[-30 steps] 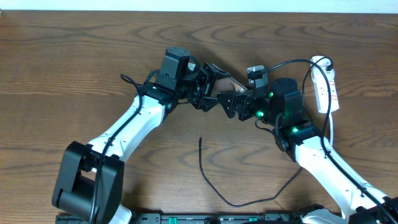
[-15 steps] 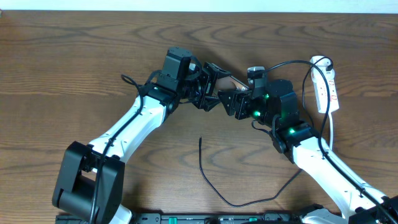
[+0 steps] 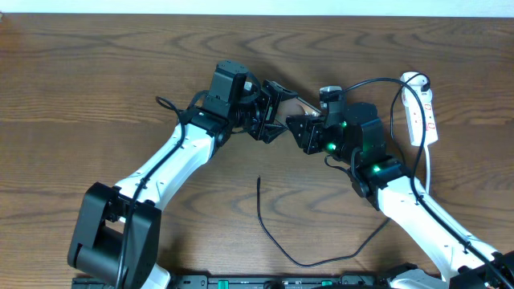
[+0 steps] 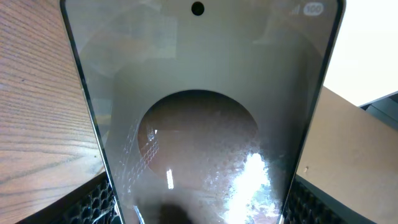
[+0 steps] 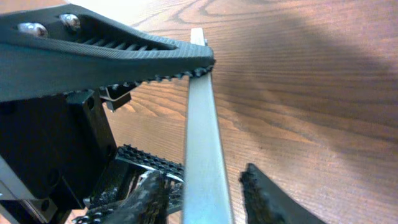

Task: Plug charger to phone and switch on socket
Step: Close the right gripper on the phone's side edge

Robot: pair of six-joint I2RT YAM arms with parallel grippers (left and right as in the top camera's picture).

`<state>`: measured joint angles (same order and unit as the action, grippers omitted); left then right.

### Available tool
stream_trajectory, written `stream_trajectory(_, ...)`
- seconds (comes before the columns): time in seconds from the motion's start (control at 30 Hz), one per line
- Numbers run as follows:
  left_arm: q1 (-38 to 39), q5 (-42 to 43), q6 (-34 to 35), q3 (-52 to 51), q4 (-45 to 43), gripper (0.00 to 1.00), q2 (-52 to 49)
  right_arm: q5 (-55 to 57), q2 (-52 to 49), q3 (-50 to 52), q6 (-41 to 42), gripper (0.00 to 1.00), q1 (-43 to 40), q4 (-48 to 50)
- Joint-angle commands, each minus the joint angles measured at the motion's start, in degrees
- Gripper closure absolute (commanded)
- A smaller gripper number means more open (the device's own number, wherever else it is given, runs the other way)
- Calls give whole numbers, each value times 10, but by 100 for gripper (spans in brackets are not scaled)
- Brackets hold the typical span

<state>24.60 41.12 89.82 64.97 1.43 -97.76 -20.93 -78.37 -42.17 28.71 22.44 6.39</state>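
Note:
The phone (image 3: 299,103) is held up off the table at mid-back, with my left gripper (image 3: 273,112) shut on it. Its glossy face (image 4: 199,93) fills the left wrist view, and black fingers (image 4: 93,199) press on both long edges. My right gripper (image 3: 295,128) meets it from the right. In the right wrist view the phone's thin edge (image 5: 202,124) runs between my right gripper's (image 5: 202,196) jaws, with narrow gaps on both sides. The charger's black cable (image 3: 305,261) lies loose on the table, its tip (image 3: 259,181) free. The socket (image 3: 420,112) lies at the far right.
The left gripper's ribbed finger (image 5: 106,56) crosses the top of the right wrist view, close to my right fingers. Both arms crowd the table's middle. The socket's white cord (image 3: 427,164) runs down beside the right arm.
My right gripper's jaws have narrowed around the phone's edge. The left gripper and the phone have stayed put.

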Motion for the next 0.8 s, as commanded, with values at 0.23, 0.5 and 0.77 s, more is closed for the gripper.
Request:
stream_trajectory(0.23,2,-18,-2,16,-7,93,13,4,-4,-8,0,73,6,-2)
stream_trajectory(0.5,2,-18,-2,16,-7,93,13,4,-4,-8,0,83,6,-2)
stream_trajectory(0.77,2,-18,-2,16,-6,92,13,4,-4,-8,0,98,5,-2)
